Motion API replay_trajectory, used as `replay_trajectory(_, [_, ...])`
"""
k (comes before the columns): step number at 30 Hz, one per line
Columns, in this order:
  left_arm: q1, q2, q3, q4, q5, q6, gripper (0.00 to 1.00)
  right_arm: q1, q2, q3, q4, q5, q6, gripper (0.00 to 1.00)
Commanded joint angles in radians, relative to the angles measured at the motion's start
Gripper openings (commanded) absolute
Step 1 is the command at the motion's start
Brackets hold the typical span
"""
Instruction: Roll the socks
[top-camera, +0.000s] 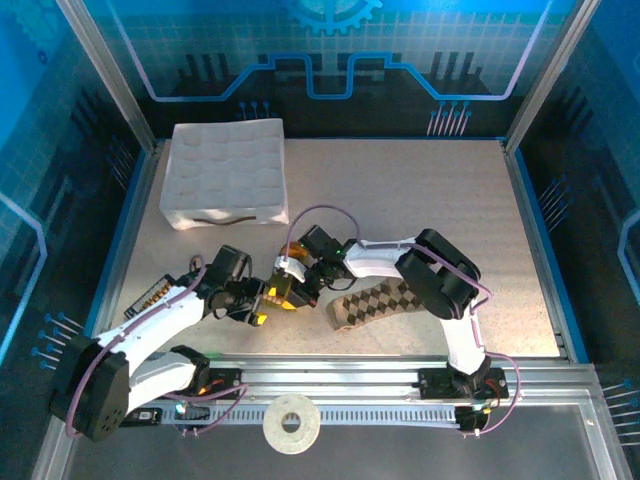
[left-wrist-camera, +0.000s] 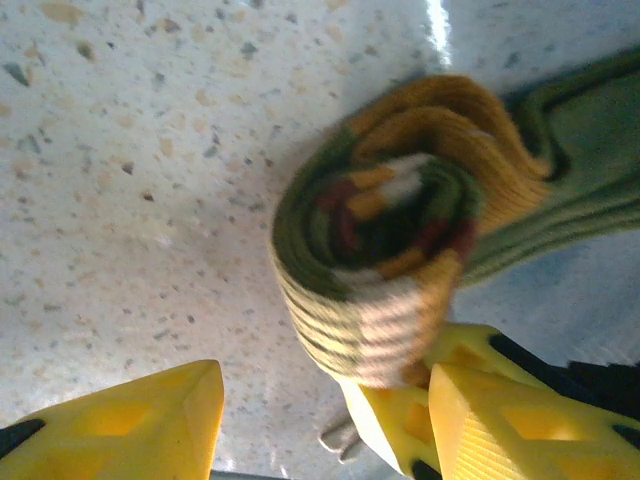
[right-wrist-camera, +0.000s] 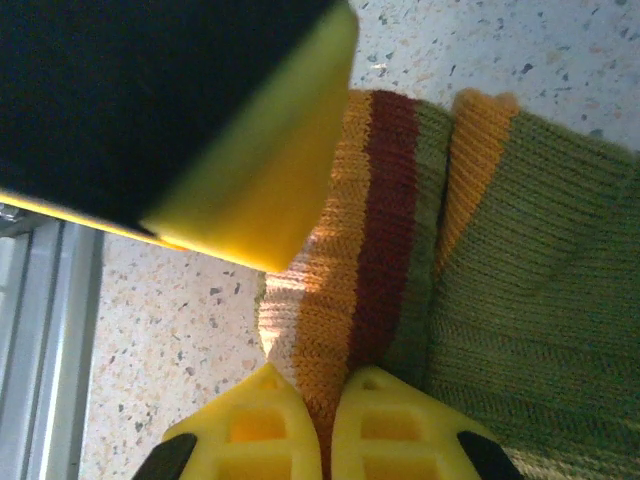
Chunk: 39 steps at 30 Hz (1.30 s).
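Olive-green sock (top-camera: 287, 293) sat close to the table's (top-camera: 430, 200) near edge, somewhat left of centre. Its striped cuff end was wound into a tight roll. The left wrist view caught that roll end-on: a spiral of olive, orange, dark red and cream bands. The unrolled green length trailed off to one side, and an orange patch showed on the outer wrap.

Right gripper (top-camera: 302, 282) was at the roll's right side. In the right wrist view its two yellow fingers (right-wrist-camera: 400, 435) were pressed together with a fold of the striped cuff pinched between them, so the jaws were closed on the olive-green sock.

Left gripper (top-camera: 257, 305) was at the roll's left side. In the left wrist view the jaws were spread wide: one finger (left-wrist-camera: 130, 425) stood well apart from the roll, the other just beside its lower edge, and nothing was clamped.

Tan argyle sock (top-camera: 372, 303) lay flat just right of the roll, toward the near edge, with the right arm passing over one end. Brown diamonds were plain on it. Could not tell whether it touched the olive-green sock.

White dimpled foam tray (top-camera: 225, 170) rested in the table's far-left corner, well apart from both socks.
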Motion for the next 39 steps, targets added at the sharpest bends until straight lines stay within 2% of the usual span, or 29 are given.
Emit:
replay_trajectory(1, [-0.009,0.053,-0.026,0.048,0.002,0.039,0.54,0.003,0.091,-0.036,-0.210,0.036,0.021,0.00])
replay_trajectory(6, [-0.013,0.177,-0.027,0.035,-0.027,0.085,0.44,0.003,0.077,-0.037,-0.193,0.061,0.025,0.00])
replay_trajectory(7, [-0.015,0.200,-0.025,0.017,-0.033,0.086,0.41,0.003,0.062,-0.045,-0.176,0.074,0.025,0.02])
replay_trajectory(10, [-0.024,0.237,-0.017,-0.067,-0.045,0.075,0.28,0.014,-0.038,-0.118,-0.060,0.154,0.011,0.21])
replay_trajectory(12, [-0.034,0.239,-0.011,-0.106,-0.052,0.064,0.25,0.032,-0.143,-0.200,0.064,0.248,-0.006,0.33])
replay_trajectory(16, [-0.041,0.236,0.007,-0.149,-0.056,0.042,0.22,0.134,-0.372,-0.386,0.321,0.574,-0.124,0.54])
replay_trajectory(18, [-0.042,0.243,0.026,-0.162,-0.054,0.040,0.22,0.186,-0.426,-0.419,0.370,0.697,-0.180,0.59])
replay_trajectory(22, [-0.042,0.265,0.071,-0.189,-0.052,0.045,0.22,0.289,-0.432,-0.408,0.356,0.845,-0.276,0.59])
replay_trajectory(25, [-0.041,0.284,0.089,-0.194,-0.047,0.045,0.22,0.351,-0.395,-0.390,0.365,0.902,-0.329,0.59])
replay_trajectory(32, [-0.042,0.322,0.112,-0.176,-0.024,0.048,0.23,0.389,-0.246,-0.286,0.378,1.015,-0.400,0.53])
replay_trajectory(36, [-0.038,0.318,0.120,-0.175,-0.014,0.045,0.23,0.384,-0.160,-0.235,0.351,1.056,-0.416,0.41])
replay_trajectory(39, [-0.036,0.274,0.131,-0.187,-0.011,0.036,0.27,0.370,-0.106,-0.208,0.281,1.070,-0.356,0.30])
